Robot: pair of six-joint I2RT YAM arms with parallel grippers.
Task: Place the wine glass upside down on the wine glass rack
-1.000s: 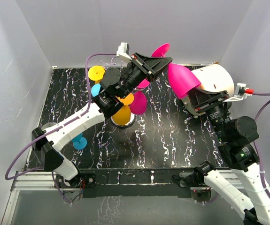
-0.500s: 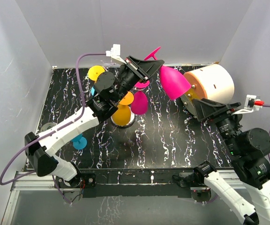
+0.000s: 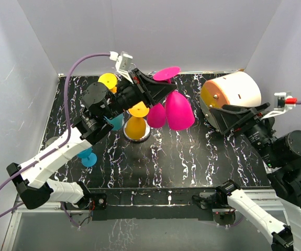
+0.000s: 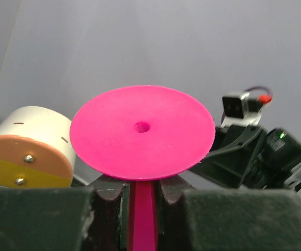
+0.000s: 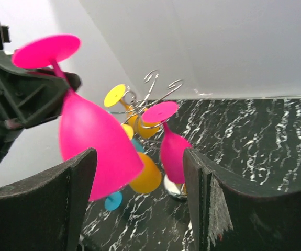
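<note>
Pink wine glass [image 3: 179, 111] upside down, stem clamped by left gripper [image 3: 165, 90], right gripper [image 3: 221, 117] jaws apart, empty

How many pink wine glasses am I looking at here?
2. One pink glass is held foot-up by the left gripper; the other pink glass hangs on the wine glass rack. The arm may hide more.

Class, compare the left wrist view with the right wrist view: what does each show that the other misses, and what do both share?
Left wrist only: the cylinder and the right arm's wrist. Right wrist only: the rack and other glasses hanging on it. Both: some of the table and the pink glass, clamped by its stem in the left fingers.
</note>
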